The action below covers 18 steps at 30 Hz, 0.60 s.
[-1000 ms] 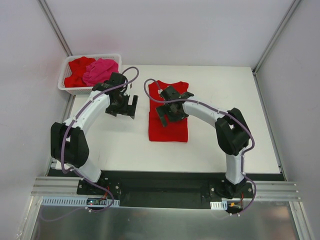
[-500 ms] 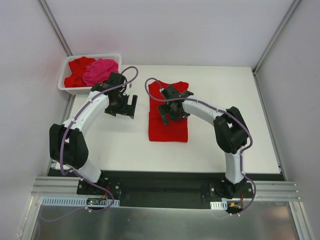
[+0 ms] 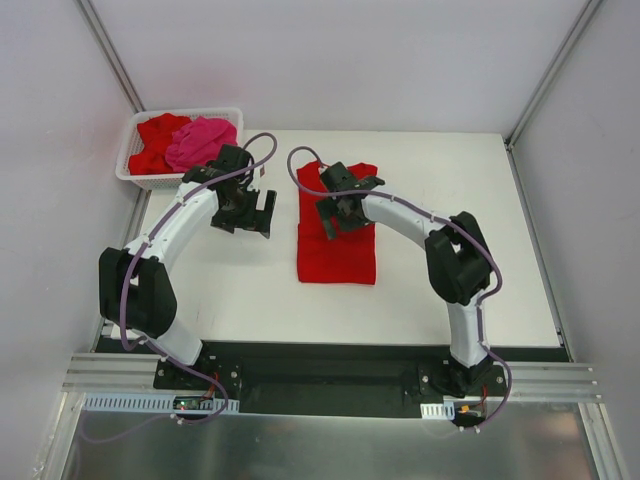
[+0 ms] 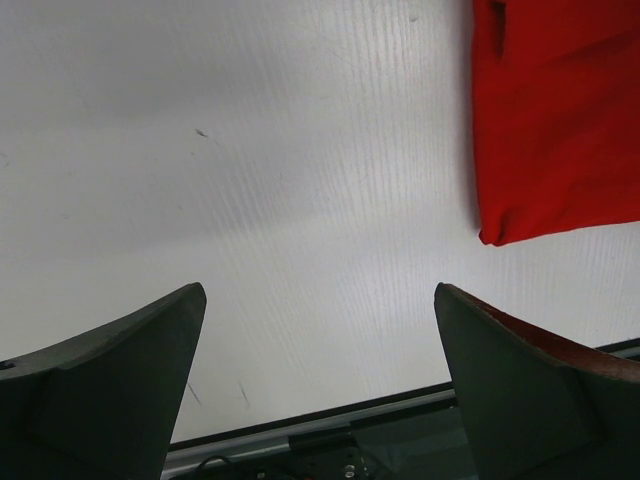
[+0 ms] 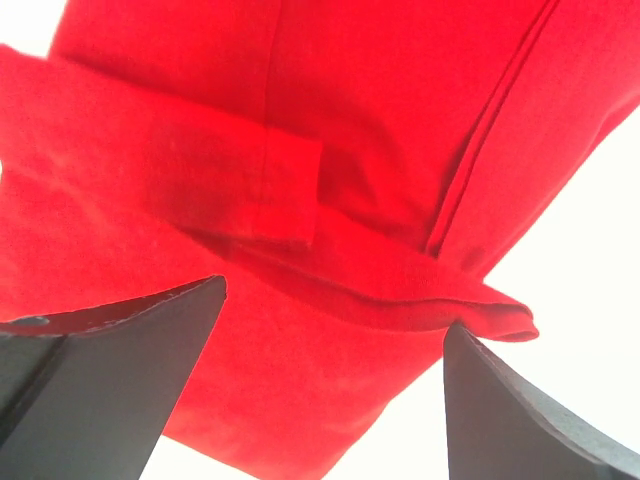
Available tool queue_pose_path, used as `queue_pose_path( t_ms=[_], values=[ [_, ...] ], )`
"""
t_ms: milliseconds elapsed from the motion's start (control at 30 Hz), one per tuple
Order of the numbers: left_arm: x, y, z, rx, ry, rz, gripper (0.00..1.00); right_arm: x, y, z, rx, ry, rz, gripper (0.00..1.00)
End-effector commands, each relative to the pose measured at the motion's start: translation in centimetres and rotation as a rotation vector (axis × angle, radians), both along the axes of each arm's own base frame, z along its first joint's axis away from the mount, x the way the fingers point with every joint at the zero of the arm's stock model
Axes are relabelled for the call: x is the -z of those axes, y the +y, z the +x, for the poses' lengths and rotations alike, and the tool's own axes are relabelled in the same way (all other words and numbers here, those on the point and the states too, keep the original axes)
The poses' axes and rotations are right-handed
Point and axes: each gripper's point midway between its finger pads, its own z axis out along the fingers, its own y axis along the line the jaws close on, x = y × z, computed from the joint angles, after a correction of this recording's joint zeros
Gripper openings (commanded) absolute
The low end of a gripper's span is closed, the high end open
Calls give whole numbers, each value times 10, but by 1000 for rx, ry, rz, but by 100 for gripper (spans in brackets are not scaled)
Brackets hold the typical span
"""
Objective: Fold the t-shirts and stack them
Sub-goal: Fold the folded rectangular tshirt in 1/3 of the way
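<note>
Hovering wide open and empty, the right hand (image 5: pixel 335 310) hangs over the partly folded red t-shirt (image 3: pixel 337 255) toward the tabletop's (image 3: pixel 450 250) far edge, the left hand (image 4: pixel 318 290) likewise wide beside it. Grabbing only one layer could undo the tucked sleeve (image 5: pixel 250 185).

Wears white curved shells on the left arm (image 3: pixel 178 222) and the right arm (image 3: pixel 405 214), with bulky black joint housings (image 3: pixel 150 290) at the elbows. Carries a thin purplish-grey cable (image 3: pixel 262 136) along each arm, looping free near the wrist. Ends in matte black, wedge-shaped fingers (image 4: pixel 110 380) on the left gripper (image 4: pixel 318 295) and the right gripper (image 5: pixel 335 300).
</note>
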Motion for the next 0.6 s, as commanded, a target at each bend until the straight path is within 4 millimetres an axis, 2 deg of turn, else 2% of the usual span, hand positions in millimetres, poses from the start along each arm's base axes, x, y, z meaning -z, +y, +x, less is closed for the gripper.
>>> queue_pose_path(
  t_ms=[0,233,467,567],
  values=[
    [-6,0,-9,18,1,-13,99,-4,6,12,26,-25,-12,96],
    [-5,-3,-10,26,7,-30,99,4,9,19,40,-23,-28,96],
    [-3,-6,-12,33,19,-37,99,0,5,30,69,-55,-67,96],
    [-1,-7,-13,37,27,-42,99,-7,3,34,78,-82,-75,96]
  ],
)
